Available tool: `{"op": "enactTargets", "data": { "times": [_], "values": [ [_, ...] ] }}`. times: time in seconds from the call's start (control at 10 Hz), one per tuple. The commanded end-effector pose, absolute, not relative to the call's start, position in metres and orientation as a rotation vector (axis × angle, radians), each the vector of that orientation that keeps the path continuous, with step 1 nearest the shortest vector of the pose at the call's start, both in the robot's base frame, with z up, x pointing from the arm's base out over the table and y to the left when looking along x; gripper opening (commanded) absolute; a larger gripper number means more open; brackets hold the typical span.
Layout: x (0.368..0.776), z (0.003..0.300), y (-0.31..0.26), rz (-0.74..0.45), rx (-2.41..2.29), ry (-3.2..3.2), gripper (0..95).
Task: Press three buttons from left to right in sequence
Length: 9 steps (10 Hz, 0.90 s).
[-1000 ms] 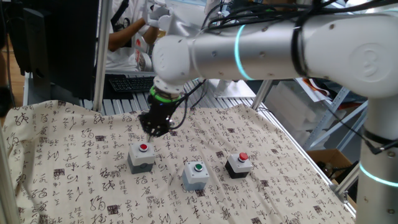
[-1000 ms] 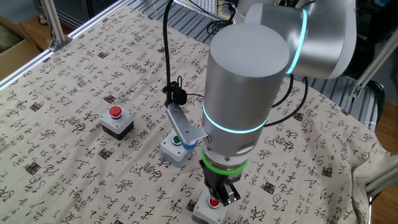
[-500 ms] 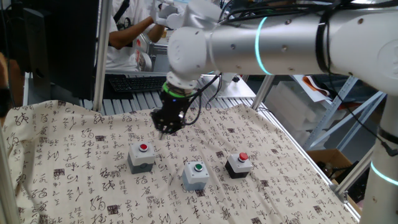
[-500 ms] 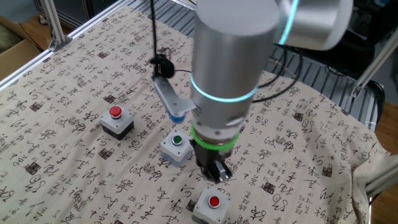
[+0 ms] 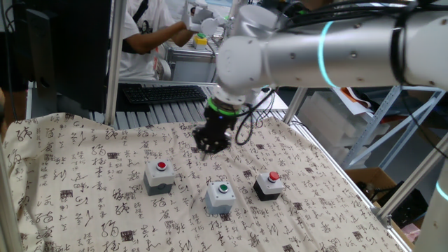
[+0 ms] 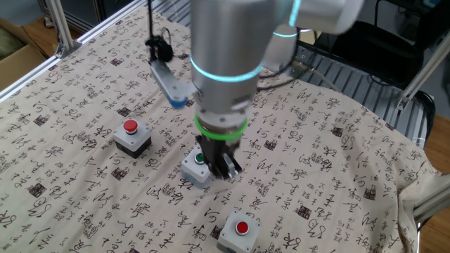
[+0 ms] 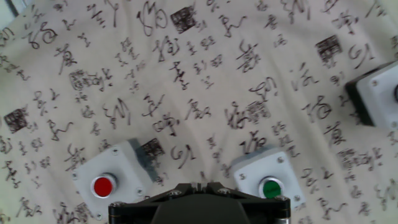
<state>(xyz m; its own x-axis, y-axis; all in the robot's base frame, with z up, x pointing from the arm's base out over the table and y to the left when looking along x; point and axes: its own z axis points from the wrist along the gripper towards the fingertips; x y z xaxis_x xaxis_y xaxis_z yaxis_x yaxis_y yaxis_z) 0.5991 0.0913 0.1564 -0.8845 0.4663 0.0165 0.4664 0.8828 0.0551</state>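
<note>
Three buttons stand in a row on the patterned cloth. They are a grey box with a red cap [image 5: 161, 174], a grey box with a green cap [image 5: 222, 194] and a black box with a red cap [image 5: 270, 183]. My gripper [image 5: 210, 145] hangs shut and empty above the cloth, just behind the gap between the first two. From the other side the gripper [image 6: 225, 167] overlaps the green-capped box [image 6: 195, 169], with the grey red-capped box [image 6: 239, 233] nearer and the black box [image 6: 132, 135] at the left. The hand view shows the red cap [image 7: 103, 185] and the green cap [image 7: 271, 188] on either side of my gripper [image 7: 193, 184].
The third box [image 7: 378, 96] is cut off at the hand view's right edge. A keyboard [image 5: 154, 93] and a person [image 5: 150, 35] are behind the table. An aluminium post [image 5: 114, 63] stands at the back left. The table's right edge [image 5: 350, 185] drops off near the black box.
The arm has lifted off the grey red-capped button and swung toward the green-capped one. The fingers stayed shut.
</note>
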Motion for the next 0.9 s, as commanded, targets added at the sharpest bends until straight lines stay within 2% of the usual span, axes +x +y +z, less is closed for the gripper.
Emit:
{"op": "enactTargets", "data": {
  "times": [0.1,0.9],
  "values": [
    [0.5982,0.1599,0.0914,-0.014,-0.758,-3.036,0.0],
    [0.5992,0.1586,0.0907,-0.095,-0.752,-3.042,0.0]
  ]
}}
